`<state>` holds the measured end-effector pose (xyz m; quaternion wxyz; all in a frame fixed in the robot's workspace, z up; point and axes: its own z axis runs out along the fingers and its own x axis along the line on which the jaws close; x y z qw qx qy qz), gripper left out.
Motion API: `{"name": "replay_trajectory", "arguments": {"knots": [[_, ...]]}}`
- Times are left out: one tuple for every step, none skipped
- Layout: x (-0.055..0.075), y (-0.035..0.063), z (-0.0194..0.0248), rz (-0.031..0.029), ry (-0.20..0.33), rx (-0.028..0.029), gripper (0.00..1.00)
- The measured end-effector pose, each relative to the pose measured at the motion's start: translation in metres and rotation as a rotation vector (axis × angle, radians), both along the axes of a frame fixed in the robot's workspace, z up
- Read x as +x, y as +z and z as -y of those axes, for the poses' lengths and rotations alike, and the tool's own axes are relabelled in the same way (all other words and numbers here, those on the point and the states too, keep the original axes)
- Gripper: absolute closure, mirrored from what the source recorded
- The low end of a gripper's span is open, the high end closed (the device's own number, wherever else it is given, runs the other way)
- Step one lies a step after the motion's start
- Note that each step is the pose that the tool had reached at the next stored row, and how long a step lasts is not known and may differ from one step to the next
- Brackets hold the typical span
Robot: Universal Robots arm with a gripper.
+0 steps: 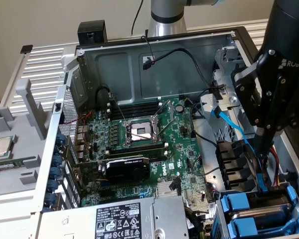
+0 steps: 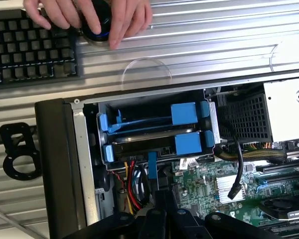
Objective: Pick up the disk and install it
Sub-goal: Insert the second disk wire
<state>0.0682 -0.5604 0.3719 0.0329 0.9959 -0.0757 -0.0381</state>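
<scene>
Two blue plastic carriers (image 2: 184,113) sit one above the other in the drive cage (image 2: 154,130) at the case's corner. The lower carrier (image 2: 188,144) holds a dark slab seen edge-on, probably the disk; its labelled top is hidden. In the exterior view the same blue carriers (image 1: 253,209) lie at the bottom right. My black gripper (image 1: 261,145) hangs just above the cage, over the blue and red cables. Its fingers (image 2: 162,199) are shut together and hold nothing.
The open case holds the motherboard (image 1: 139,134), a graphics card (image 1: 127,168) and the labelled power-supply box (image 1: 124,219). A small silver CPU chip (image 1: 1,147) rests on the grey tray outside. A person's hand (image 2: 97,17) rests on a round controller beside a keyboard (image 2: 32,45).
</scene>
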Motion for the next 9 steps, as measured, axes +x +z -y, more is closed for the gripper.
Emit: {"name": "replay_trajectory", "arguments": {"knots": [[0.0000,0.0000,0.0000,0.0000,0.000,0.0000,0.89],[0.0000,0.0000,0.0000,0.0000,0.000,0.0001,0.89],[0.0000,0.0000,0.0000,0.0000,0.000,0.0000,0.89],[0.0000,0.0000,0.0000,0.0000,0.000,0.0000,0.89],[0.0000,0.0000,0.0000,0.0000,0.000,0.0000,0.89],[0.0000,0.0000,0.0000,0.0000,0.000,0.0000,0.89],[0.0000,0.0000,0.0000,0.0000,0.000,0.0000,0.89],[0.0000,0.0000,0.0000,0.0000,0.000,0.0000,0.89],[0.0000,0.0000,0.0000,0.0000,0.000,0.0000,0.89]]}}
